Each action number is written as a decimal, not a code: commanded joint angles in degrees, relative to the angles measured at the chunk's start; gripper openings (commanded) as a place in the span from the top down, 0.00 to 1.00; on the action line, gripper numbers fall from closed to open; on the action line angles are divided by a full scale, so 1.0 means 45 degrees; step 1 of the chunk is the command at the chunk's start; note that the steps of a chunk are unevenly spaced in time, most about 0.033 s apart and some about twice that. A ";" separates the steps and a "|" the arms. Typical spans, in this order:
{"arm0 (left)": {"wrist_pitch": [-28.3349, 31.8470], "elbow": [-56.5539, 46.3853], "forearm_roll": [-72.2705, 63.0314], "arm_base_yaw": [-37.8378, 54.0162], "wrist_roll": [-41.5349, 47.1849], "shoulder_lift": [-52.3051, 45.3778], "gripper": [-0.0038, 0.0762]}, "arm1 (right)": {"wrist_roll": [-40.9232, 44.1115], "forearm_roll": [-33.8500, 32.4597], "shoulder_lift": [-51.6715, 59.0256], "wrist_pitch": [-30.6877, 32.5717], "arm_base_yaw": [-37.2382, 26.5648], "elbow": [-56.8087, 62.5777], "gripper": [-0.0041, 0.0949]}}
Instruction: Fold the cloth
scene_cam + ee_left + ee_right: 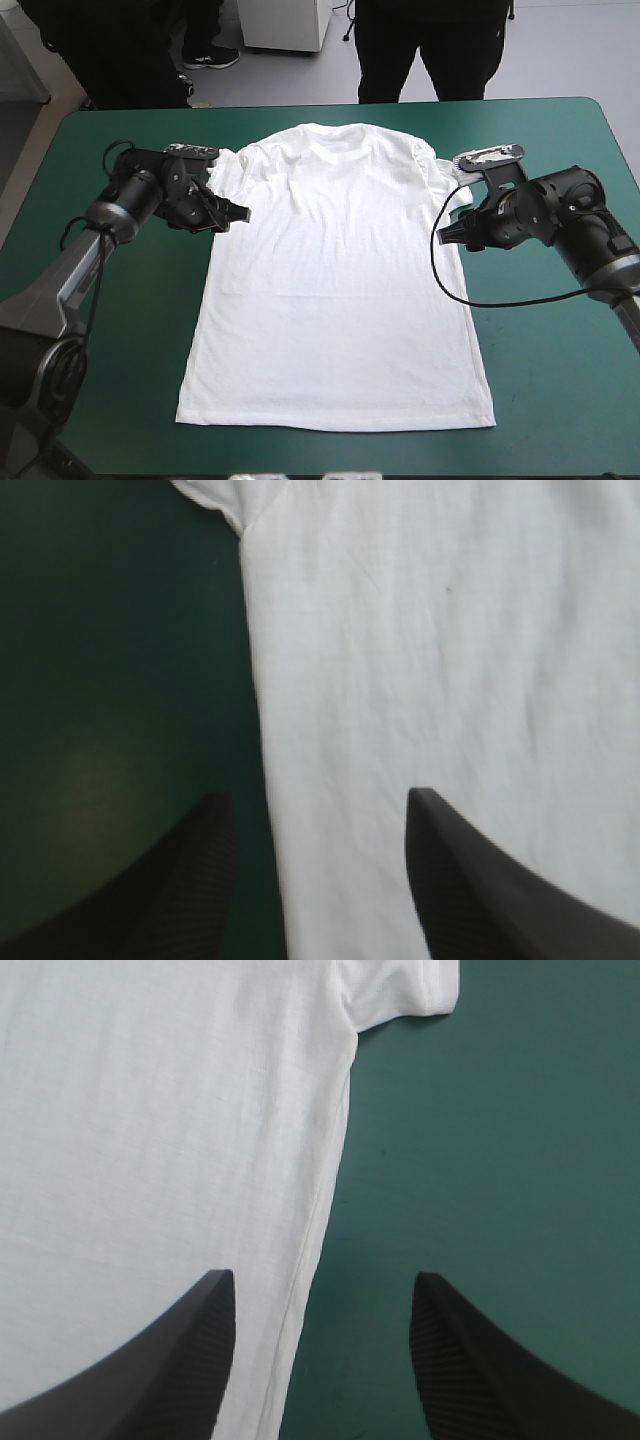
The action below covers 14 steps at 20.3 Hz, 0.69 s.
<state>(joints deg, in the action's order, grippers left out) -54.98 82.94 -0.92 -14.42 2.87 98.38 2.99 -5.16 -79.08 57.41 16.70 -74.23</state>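
currently left hand [320, 798] and right hand [320, 1278] both released; t-shirt [340, 280] looks soft, limp, so i'd pinch its side edges.

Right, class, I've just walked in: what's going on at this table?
Two robot arms are set to fold a white short-sleeved T-shirt, which lies spread flat and unfolded on the teal-green table cover. The left tool and the right tool are both open. Each straddles a side edge of the shirt just below a sleeve. Neither has gripped the fabric yet.
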 commanded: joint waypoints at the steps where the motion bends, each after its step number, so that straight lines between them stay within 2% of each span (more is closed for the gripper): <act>1: 0.0370 0.1145 -0.0117 0.0365 0.0129 0.0804 0.47 | -0.0248 -0.0184 0.0189 -0.0605 -0.0011 -0.0429 0.44; 5: 0.0415 0.2022 -0.0178 0.0946 0.0070 0.2160 0.47 | -0.0392 -0.0351 0.0105 -0.0780 -0.0011 -0.0404 0.44; 11: 0.0138 0.2071 -0.0690 0.1058 -0.0041 0.3180 0.47 | -0.0507 -0.0481 -0.0597 -0.0895 -0.0011 -0.0404 0.44; 14: 0.0123 0.2071 -0.0762 0.1036 -0.0041 0.3310 0.47 | -0.0504 -0.0481 -0.1134 -0.1402 -0.0011 -0.0430 0.44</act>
<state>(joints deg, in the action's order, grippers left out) -54.89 91.08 -3.01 -9.62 2.58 115.29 1.24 -6.35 -84.87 54.66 16.70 -74.23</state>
